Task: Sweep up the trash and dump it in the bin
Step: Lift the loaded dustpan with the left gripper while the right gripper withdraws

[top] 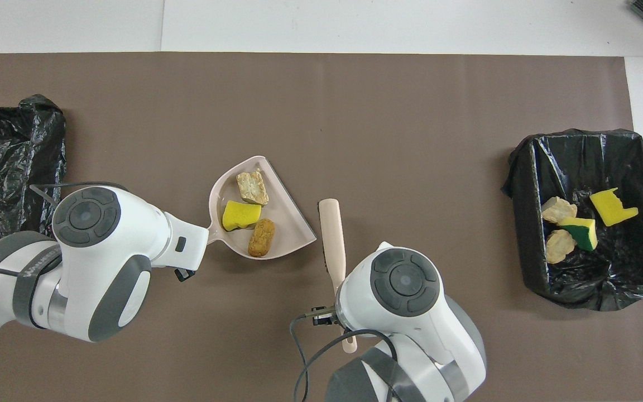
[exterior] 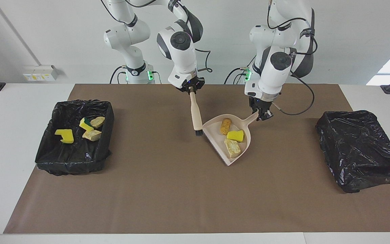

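beige dustpan with three trash chunks: i'm gripping its handle in left hand; right hand is clamping the brush.

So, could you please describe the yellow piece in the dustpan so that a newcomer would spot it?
Mid-table, the left gripper holds a beige dustpan. Three chunks lie in it; the yellow sponge piece is the middle one, between two tan lumps.

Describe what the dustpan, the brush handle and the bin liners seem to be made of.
Dustpan: probably moulded plastic, smooth matte beige, thin even walls. Brush handle: pale beige, plastic or light wood, unclear. Bin liners: thin black plastic film, crinkled and glossy.
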